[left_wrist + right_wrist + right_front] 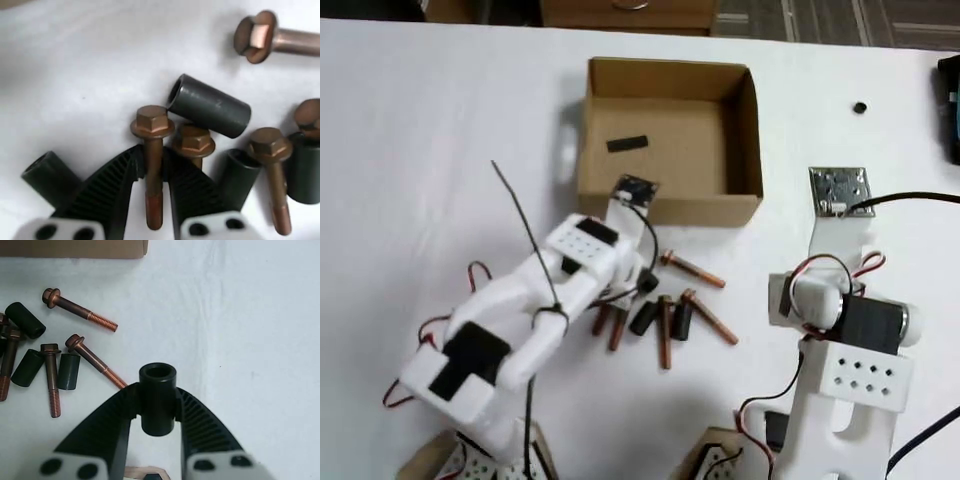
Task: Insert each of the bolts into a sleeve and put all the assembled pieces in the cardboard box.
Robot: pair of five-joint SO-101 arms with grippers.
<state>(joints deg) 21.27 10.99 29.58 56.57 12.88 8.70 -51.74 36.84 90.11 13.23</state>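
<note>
High view: shows cardboard box [670,208] on the tabletop [440,120], one dark piece [627,144] inside. Shows a heap [665,330] of loose bolts and sleeves just in front of it.

Left wrist view: finds left end effector [152,152] clamped on a bolt [152,120] by the shank, low among the heap.

Right wrist view: finds right end effector [156,390] gripping a sleeve [157,405] upright, bore open, over bare tabletop apart from the heap.

Judged as insertion step, pick-up phase. Calls next for lifting the bolt clear, aligning threaded tip with bore, feeding it in.
</note>
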